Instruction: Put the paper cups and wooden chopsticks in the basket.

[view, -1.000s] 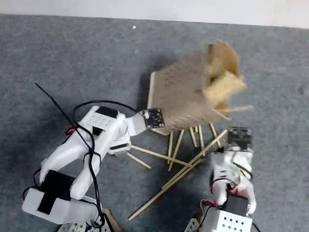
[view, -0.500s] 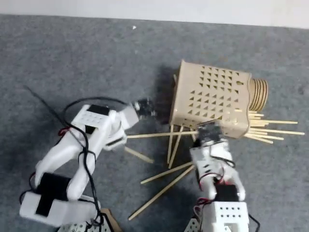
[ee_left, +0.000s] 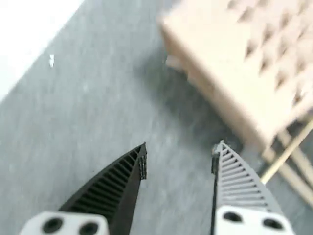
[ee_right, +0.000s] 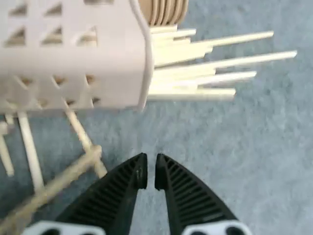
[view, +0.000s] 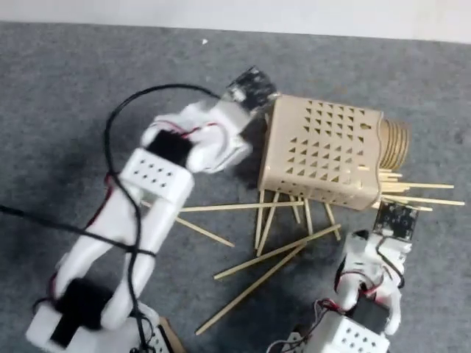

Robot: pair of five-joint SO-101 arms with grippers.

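The perforated plastic basket (view: 324, 154) lies tipped on its side on the grey carpet. A stack of paper cups (view: 394, 143) pokes out of its mouth on the right, and a bundle of wooden chopsticks (view: 419, 193) sticks out beside them. More chopsticks (view: 272, 254) lie scattered in front of the basket. My left gripper (view: 233, 139) is at the basket's far left corner, open and empty (ee_left: 178, 152), with the basket (ee_left: 244, 63) just ahead. My right gripper (view: 394, 217) is near the basket's mouth, shut on nothing (ee_right: 146, 171), facing the basket (ee_right: 73, 54), cups (ee_right: 164, 10) and chopsticks (ee_right: 210, 63).
A black cable (view: 118, 132) loops over the left arm. A brown board corner (view: 169, 334) shows at the near edge between the arm bases. The carpet's far edge meets a white floor strip (view: 294, 15). Open carpet lies to the far left.
The basket, raised and tilted a second ago, has dropped onto its side with cups and chopsticks spilling right. The left arm swung up to its far corner. The right arm drew back rightward.
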